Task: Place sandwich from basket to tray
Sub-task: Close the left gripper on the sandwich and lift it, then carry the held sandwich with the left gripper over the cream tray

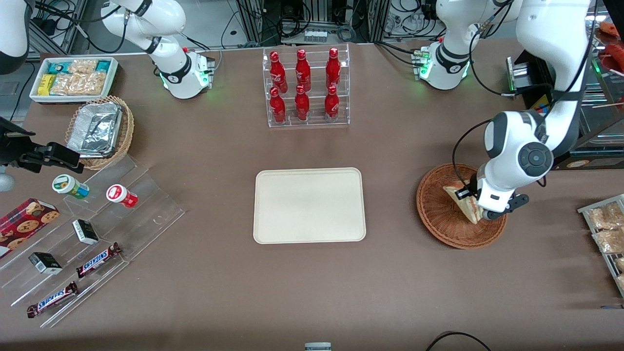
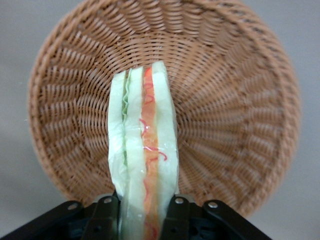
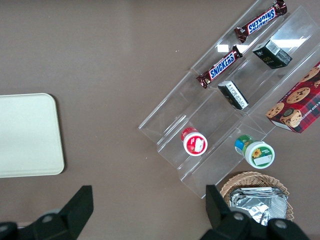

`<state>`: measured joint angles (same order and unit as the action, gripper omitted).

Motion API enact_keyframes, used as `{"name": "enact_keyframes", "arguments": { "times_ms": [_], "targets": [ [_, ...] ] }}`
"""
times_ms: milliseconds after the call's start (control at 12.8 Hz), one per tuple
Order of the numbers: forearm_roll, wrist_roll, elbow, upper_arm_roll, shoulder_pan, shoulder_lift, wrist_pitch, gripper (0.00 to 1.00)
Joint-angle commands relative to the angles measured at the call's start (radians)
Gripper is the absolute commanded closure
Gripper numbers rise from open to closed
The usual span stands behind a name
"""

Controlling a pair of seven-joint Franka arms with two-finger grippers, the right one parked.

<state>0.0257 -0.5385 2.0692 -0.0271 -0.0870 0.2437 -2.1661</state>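
Observation:
The sandwich [image 1: 463, 201] is a pale bread wedge with a red-pink filling stripe, over the reddish-brown wicker basket [image 1: 438, 214] toward the working arm's end of the table. My left gripper [image 1: 475, 207] is over the basket and shut on the sandwich. In the left wrist view the sandwich [image 2: 145, 150] stands on edge between the two black fingers [image 2: 176, 215], with the basket [image 2: 240, 115] below it. I cannot tell whether it still touches the basket floor. The cream-white tray [image 1: 309, 205] lies bare at mid-table and also shows in the right wrist view [image 3: 27, 135].
A clear rack of red bottles [image 1: 304, 87] stands farther from the front camera than the tray. A clear stepped stand with snacks [image 1: 87, 234], a tan basket with foil trays [image 1: 100, 129] and a white snack bin [image 1: 73, 78] lie toward the parked arm's end. Wrapped snack packets [image 1: 607, 229] lie at the working arm's end.

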Motion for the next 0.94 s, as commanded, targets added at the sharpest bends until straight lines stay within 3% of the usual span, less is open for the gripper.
{"name": "enact_keyframes", "arguments": {
  "times_ms": [0,234,858],
  "targets": [
    [0.034,-0.020,-0.110,-0.001,-0.062,-0.029,0.167,1.00],
    [0.033,-0.026,-0.205,-0.002,-0.163,-0.021,0.259,1.00],
    [0.016,-0.058,-0.371,-0.004,-0.404,0.101,0.246,1.00]
  ]
}}
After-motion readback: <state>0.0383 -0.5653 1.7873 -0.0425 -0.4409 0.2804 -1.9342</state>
